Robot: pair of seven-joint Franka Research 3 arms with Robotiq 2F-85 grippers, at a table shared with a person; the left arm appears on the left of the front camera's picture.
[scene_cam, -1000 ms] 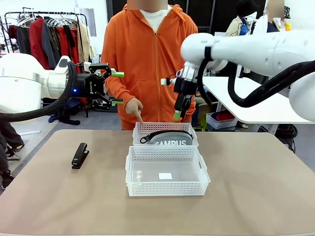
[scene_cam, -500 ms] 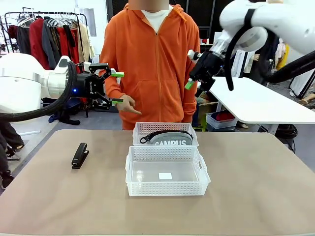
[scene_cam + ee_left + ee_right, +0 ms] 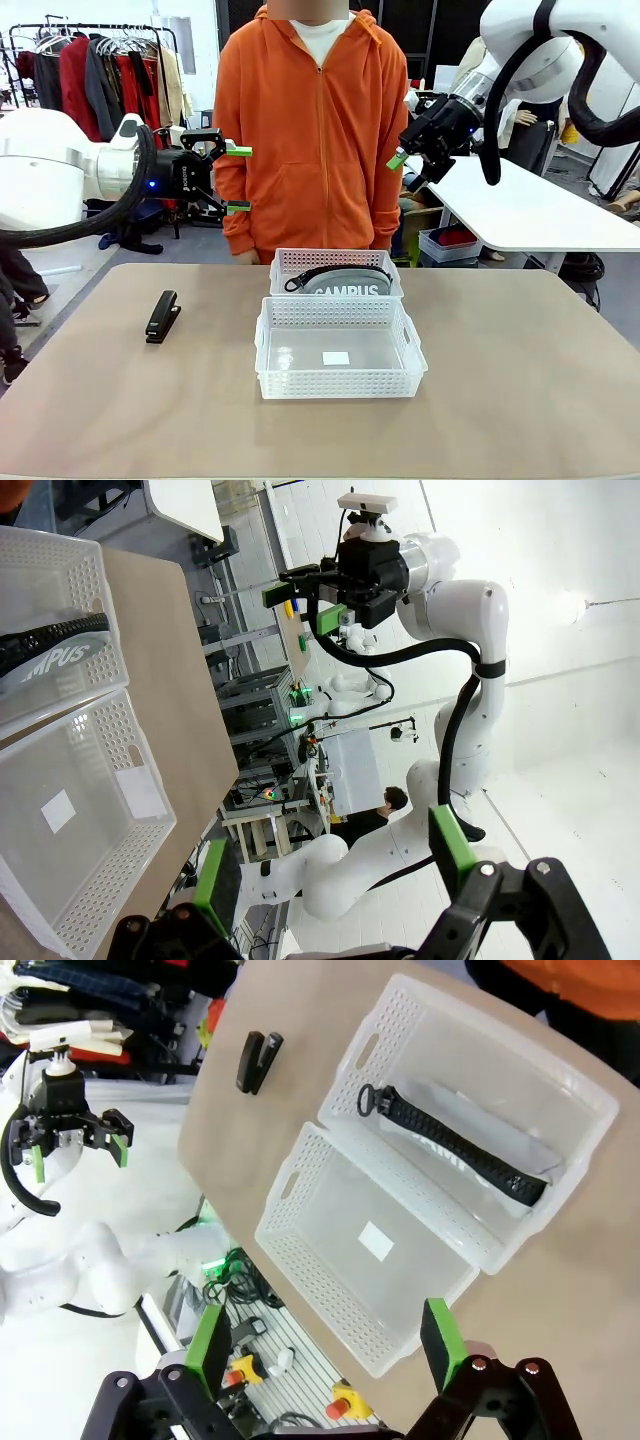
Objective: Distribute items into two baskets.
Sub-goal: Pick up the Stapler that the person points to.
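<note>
Two baskets sit mid-frame: the lower basket (image 3: 340,385) and the upper basket (image 3: 290,262). One pouch (image 3: 350,285). One stapler (image 3: 162,316), at left. Two hands: left hand (image 3: 239,179), upper left; right hand (image 3: 408,170), upper right. One person (image 3: 310,130). One table (image 3: 520,380).

The tan table (image 3: 520,380) bears a near basket (image 3: 338,384) and a far basket (image 3: 300,262), touching, at its middle. A stapler (image 3: 162,316) lies well apart on their left

Person (image 3: 315,130) w/ orange hoodie behind tan table (image 3: 520,380) — clothes rack (image 3: 100,70) far L, white table (image 3: 520,210) R.
</note>
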